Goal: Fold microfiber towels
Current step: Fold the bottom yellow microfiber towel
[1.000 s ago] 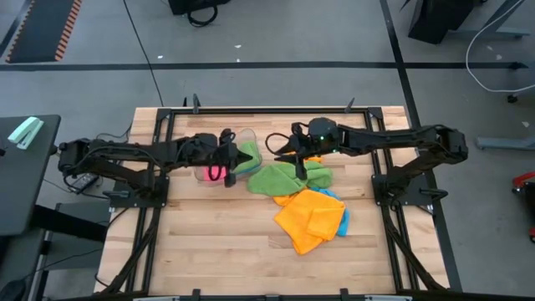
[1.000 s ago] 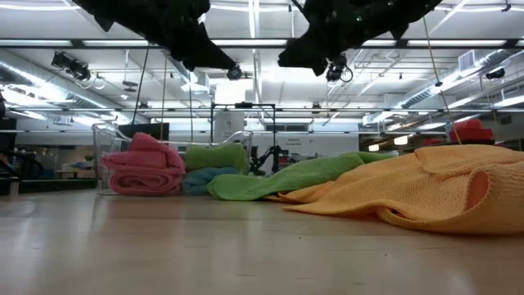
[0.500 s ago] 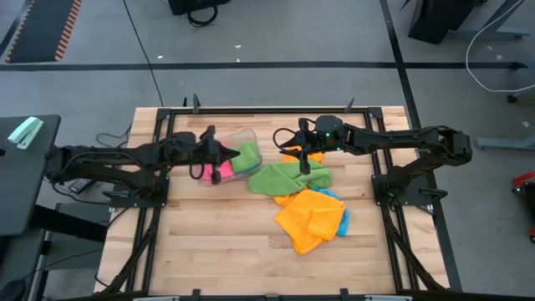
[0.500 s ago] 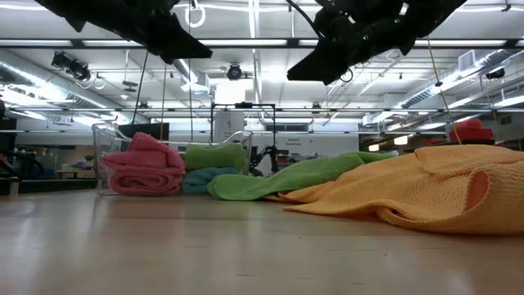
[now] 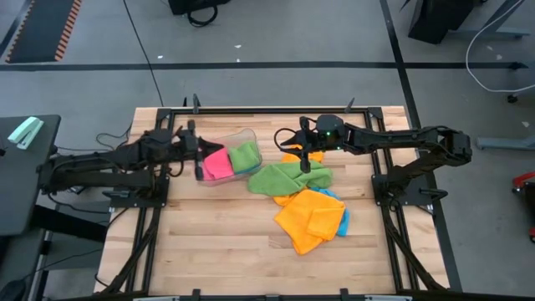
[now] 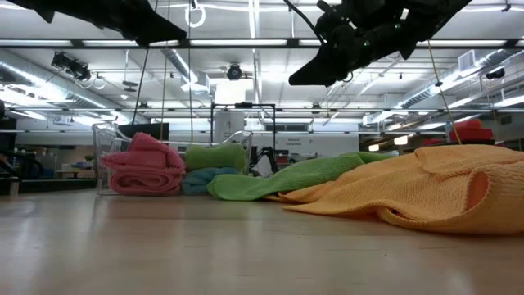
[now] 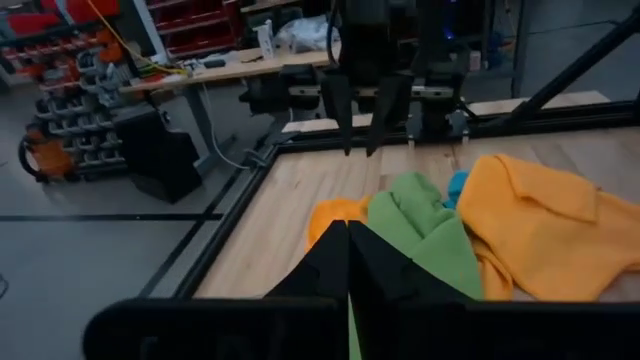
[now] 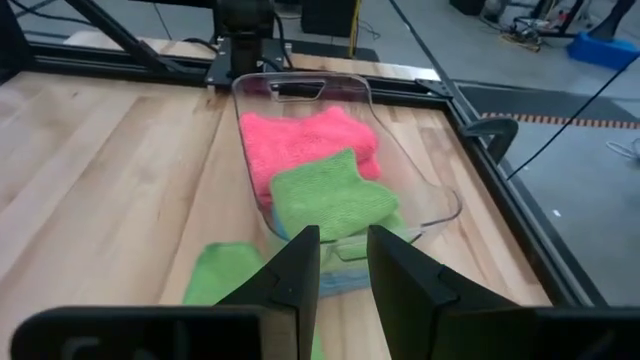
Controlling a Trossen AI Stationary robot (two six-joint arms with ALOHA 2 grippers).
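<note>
The low view shows a blue towel (image 6: 205, 179) peeking out under the folded green towel, beside the pink (image 5: 217, 164) one, in the tub (image 5: 252, 136) near the worktop's far edge. The left gripper (image 5: 194, 147), jaws together and empty, hangs at the tub's left end. The right gripper (image 5: 306, 165), fingers slightly apart and holding nothing, hovers over the loose green towel (image 5: 280, 178), beside the orange towel (image 5: 311, 219) that half covers another blue one (image 5: 343, 219).

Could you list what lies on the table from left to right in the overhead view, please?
Left gripper → pink towel in the clear tub → folded green towel → loose green towel → orange towel → blue towel edge.
</note>
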